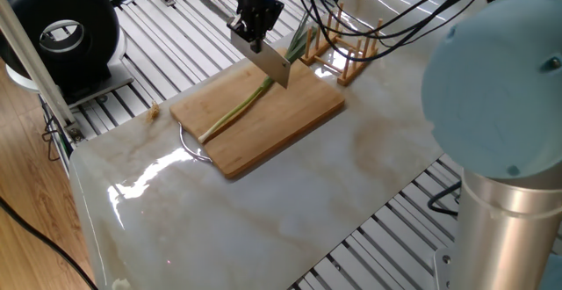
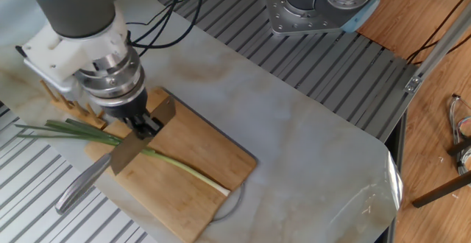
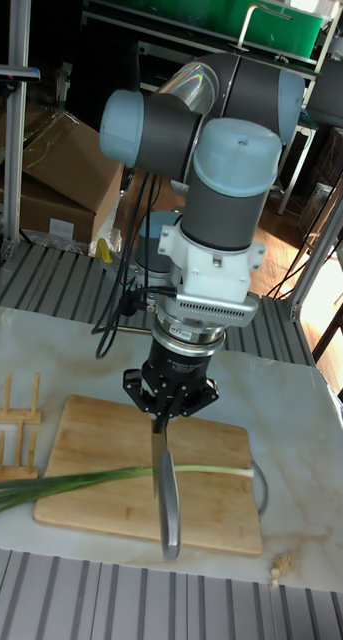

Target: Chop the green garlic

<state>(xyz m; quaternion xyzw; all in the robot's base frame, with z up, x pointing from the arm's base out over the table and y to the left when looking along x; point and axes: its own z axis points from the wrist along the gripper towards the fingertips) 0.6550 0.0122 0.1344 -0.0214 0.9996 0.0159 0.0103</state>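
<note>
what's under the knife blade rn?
The green garlic stalk on the cutting board runs beneath the knife; the stretch directly under the blade is hidden.
</note>
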